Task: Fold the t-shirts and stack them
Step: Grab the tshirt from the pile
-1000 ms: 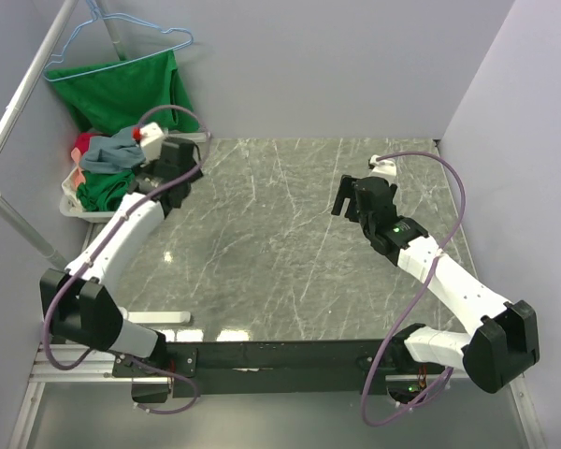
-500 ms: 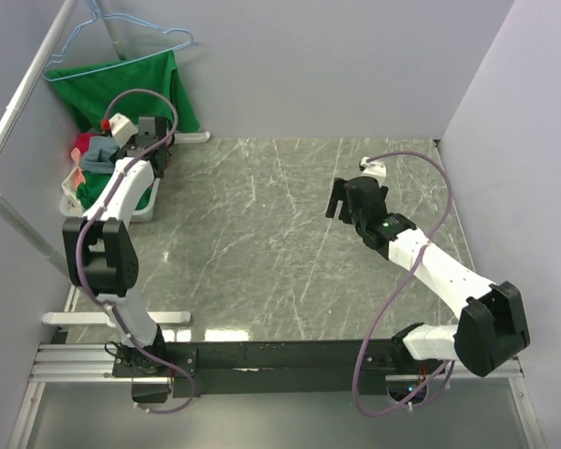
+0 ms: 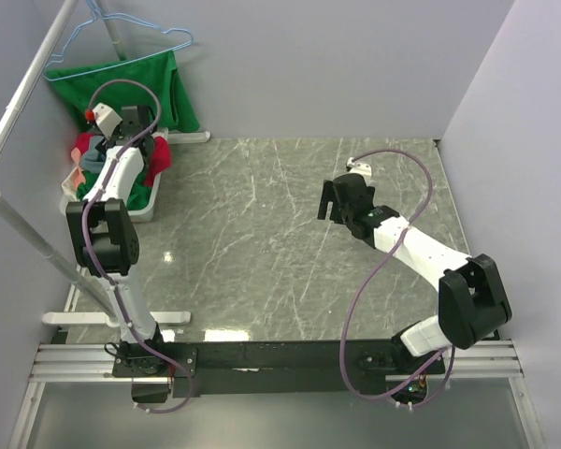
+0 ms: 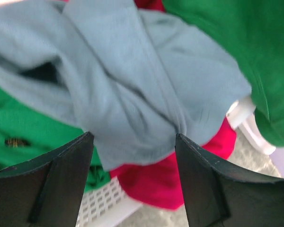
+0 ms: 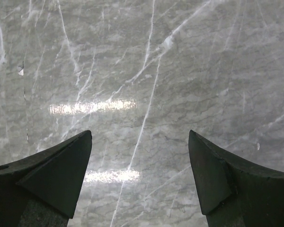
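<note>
Movement since a second ago is mostly on the left side: the left arm (image 3: 109, 187), which then bent out over the grey marbled bench (image 3: 262, 253) beside the white lattice plastic basket (image 3: 146, 213), now stretches straight toward the far-left corner. Its forearm runs over the basket and the left gripper (image 3: 129, 148) is above the heaped cloth. The right arm (image 3: 416, 253) has drawn its elbow in, and the right gripper (image 3: 329, 201) has shifted a little left and lower. In the left wrist view the left gripper (image 4: 133, 142) has its fingers (image 4: 66, 165) spread wide and gripping nothing. They are poised right over the crumpled dusty grey-blue t-shirt (image 4: 132, 94), whose folds fill the gap between them; whether the tips press the cloth cannot be told. That shirt lies on top of the pile in the basket, with a red t-shirt (image 4: 156, 182) spilling from under it over the basket's rim (image 4: 106, 203) and a green t-shirt (image 4: 19, 118) beneath on the left. A second green shirt (image 3: 122, 89) hangs on a pale blue wire hanger (image 3: 122, 37) just behind the basket. The right gripper (image 5: 139, 137) also has its fingers (image 5: 52, 175) wide apart, empty, above bare bench near the middle, well apart from the shirts, its arm folded back toward the near-right base.
</note>
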Available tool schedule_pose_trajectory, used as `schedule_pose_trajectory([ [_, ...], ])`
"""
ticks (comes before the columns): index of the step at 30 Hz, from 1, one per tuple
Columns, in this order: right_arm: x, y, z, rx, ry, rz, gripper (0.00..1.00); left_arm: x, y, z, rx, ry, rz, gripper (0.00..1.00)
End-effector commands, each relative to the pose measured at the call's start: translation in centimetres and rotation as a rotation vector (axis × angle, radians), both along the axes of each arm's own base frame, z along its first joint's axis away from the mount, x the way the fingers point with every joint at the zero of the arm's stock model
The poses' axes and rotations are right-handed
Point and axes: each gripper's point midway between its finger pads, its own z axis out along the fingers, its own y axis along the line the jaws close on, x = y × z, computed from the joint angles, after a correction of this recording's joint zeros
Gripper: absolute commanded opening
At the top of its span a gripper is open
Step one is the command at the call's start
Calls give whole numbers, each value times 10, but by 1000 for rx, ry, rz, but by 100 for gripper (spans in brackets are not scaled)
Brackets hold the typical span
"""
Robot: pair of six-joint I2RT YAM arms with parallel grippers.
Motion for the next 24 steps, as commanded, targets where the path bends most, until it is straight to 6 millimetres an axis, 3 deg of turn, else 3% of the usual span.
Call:
schedule_pose_trajectory([
  [1,18,11,22,34,-62,1,89,26,10,12,27,-49,-24,75],
  [10,19,8,22,17,-59,-15,89,38,9,-22,12,24,-52,63],
  [13,19,7,24,13,-62,-18,89,35,7,-25,5,35,-57,42],
  [14,19,7,24,13,-59,-19,89,35,6,-26,1,39,-61,25],
  [17,17,7,25,19,-61,-18,88,30,6,-20,-8,36,-49,1],
  [20,16,6,28,30,-72,-22,89,24,0,-15,-18,30,-66,1],
  [21,15,5,28,28,-70,-25,88,20,-4,-1,-17,6,-74,1],
  [23,14,3,31,37,-76,-37,88,14,-15,4,-10,3,-97,1],
  [24,13,4,33,42,-82,-38,88,9,-21,23,2,-27,-106,1],
])
